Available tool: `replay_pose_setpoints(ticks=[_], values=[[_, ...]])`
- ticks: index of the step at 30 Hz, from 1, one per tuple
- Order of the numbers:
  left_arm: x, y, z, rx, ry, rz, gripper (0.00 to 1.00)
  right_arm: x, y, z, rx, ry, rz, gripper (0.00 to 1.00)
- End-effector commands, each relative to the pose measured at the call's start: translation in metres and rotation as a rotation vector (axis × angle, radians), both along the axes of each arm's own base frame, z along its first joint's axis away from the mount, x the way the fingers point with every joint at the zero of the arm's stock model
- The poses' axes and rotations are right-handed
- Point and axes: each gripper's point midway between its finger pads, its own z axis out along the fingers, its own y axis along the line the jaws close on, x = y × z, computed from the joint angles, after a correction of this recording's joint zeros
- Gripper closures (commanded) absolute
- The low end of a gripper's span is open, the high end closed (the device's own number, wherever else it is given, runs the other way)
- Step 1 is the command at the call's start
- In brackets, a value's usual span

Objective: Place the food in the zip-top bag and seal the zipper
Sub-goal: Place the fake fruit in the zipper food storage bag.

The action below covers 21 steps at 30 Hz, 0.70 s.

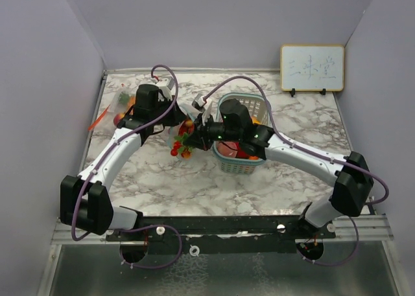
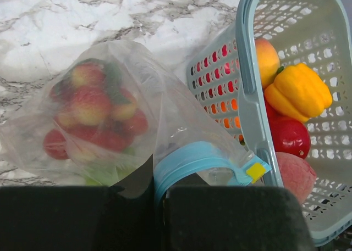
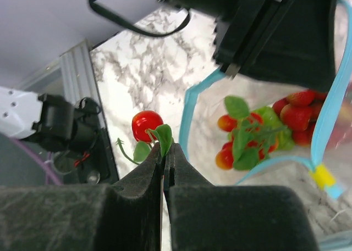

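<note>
The clear zip-top bag (image 2: 165,113) with a blue zipper rim (image 2: 192,157) and yellow slider (image 2: 256,171) lies beside the basket, with strawberries (image 2: 91,105) and greens inside. My left gripper (image 2: 159,199) is shut on the blue rim and holds the mouth up; it also shows in the top view (image 1: 178,118). My right gripper (image 3: 166,149) is shut on the green leaf of a sprig with a red round fruit (image 3: 147,124), just outside the open bag mouth (image 3: 190,116); in the top view this gripper (image 1: 194,137) is left of the basket. Strawberries (image 3: 297,113) show inside the bag.
The teal mesh basket (image 2: 247,97) holds a yellow pepper (image 2: 300,89), an orange peach (image 2: 267,59), a red pepper (image 2: 289,135) and a pink peach (image 2: 294,174). In the top view the basket (image 1: 249,102) is mid-table. More food (image 1: 123,102) lies far left. A whiteboard (image 1: 312,67) stands back right.
</note>
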Motion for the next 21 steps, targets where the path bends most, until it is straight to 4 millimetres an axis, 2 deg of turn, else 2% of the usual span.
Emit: replay_pose_setpoints(ticks=[1, 4, 6, 12, 15, 20, 21], values=[[-0.003, -0.015, 0.013, -0.014, -0.023, -0.082, 1.00, 0.035, 0.022, -0.008, 0.034, -0.051, -0.095, 0.99], [-0.005, -0.019, 0.022, -0.028, -0.045, -0.100, 1.00, 0.062, 0.028, -0.029, -0.023, -0.063, -0.190, 0.99], [-0.008, -0.018, 0.026, -0.027, -0.056, -0.109, 1.00, 0.078, 0.024, -0.037, -0.049, -0.081, -0.269, 0.99], [-0.029, -0.003, 0.025, 0.035, -0.046, -0.096, 1.00, 0.114, -0.004, -0.038, -0.128, -0.168, -0.493, 0.99], [-0.039, 0.005, 0.021, 0.051, -0.042, -0.072, 1.00, 0.126, -0.010, -0.040, -0.149, -0.181, -0.562, 0.99], [-0.050, 0.000, 0.015, -0.013, -0.028, -0.073, 1.00, 0.138, -0.004, -0.035, -0.113, -0.154, -0.631, 0.98], [-0.051, -0.001, 0.012, -0.020, -0.022, -0.070, 1.00, 0.138, -0.001, -0.035, -0.114, -0.149, -0.620, 0.93]])
